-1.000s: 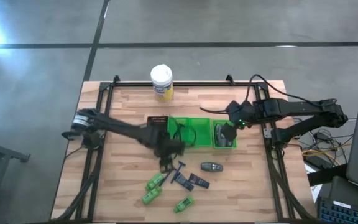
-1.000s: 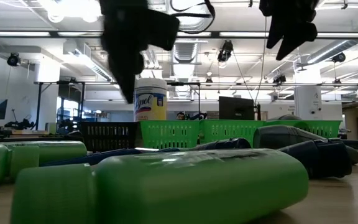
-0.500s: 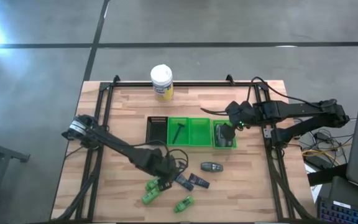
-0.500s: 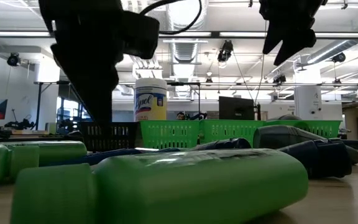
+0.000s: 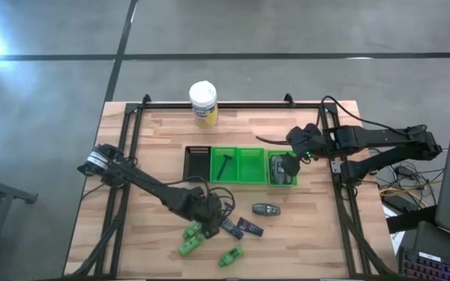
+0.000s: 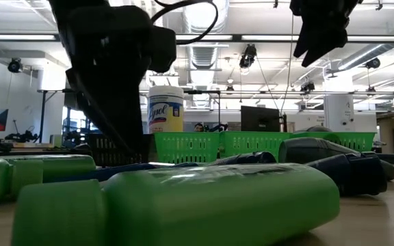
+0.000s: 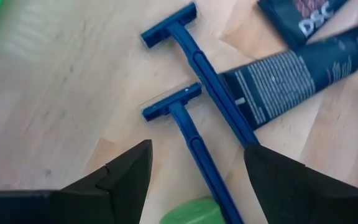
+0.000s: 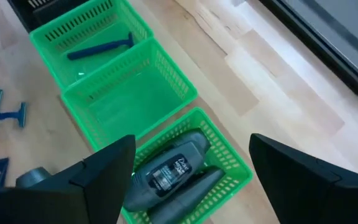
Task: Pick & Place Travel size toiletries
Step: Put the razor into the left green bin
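Left gripper (image 7: 197,168) hangs low over the front of the table (image 5: 155,133) with its fingers (image 7: 126,171) spread apart and nothing between them, straddling two dark blue razors (image 7: 194,134) that lie side by side on the wood. Just beside the razors rest a dark tube (image 7: 291,71) and a small dark packet (image 7: 300,18), and green bottles (image 5: 192,238) lie nearby toward the front edge. A grey tube (image 5: 266,208) sits apart, to the right of this cluster.

Right gripper (image 8: 188,168) hovers above the rightmost green bin (image 8: 229,152), fingers wide and empty. That bin holds two grey bottles (image 8: 166,171). The middle green bin (image 8: 166,68) shows nothing inside, and the next green bin (image 8: 89,22) holds one blue razor (image 8: 98,48). A black bin (image 5: 198,163) ends the row, and a yellow jar (image 5: 203,104) stands near the far edge.
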Controlling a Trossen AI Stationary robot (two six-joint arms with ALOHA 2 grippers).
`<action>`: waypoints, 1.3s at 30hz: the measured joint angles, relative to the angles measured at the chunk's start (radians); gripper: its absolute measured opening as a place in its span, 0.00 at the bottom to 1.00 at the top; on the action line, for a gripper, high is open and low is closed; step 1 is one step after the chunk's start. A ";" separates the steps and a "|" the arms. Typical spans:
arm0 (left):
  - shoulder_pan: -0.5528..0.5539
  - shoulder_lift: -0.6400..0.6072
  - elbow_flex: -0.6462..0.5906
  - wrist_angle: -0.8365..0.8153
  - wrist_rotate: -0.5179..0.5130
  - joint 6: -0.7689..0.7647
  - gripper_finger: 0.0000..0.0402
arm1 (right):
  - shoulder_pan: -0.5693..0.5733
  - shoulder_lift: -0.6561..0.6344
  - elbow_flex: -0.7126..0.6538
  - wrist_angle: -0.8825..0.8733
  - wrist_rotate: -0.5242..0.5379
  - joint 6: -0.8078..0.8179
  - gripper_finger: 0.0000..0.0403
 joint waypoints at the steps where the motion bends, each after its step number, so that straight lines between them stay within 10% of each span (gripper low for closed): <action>1: 0.000 0.000 0.001 0.001 -0.005 -0.023 0.64 | 0.000 0.000 0.000 0.000 -0.001 -0.010 0.76; 17: -0.005 0.055 0.002 0.008 0.000 -0.202 0.55 | 0.000 0.002 0.000 0.042 0.080 -0.136 0.69; 33: 0.006 0.053 -0.012 0.010 -0.013 -0.187 0.09 | -0.001 0.003 0.000 0.051 0.033 -0.135 0.59; 39: 0.073 -0.023 0.005 0.060 -0.016 -0.177 0.08 | -0.005 0.002 0.000 0.051 -0.025 -0.148 0.56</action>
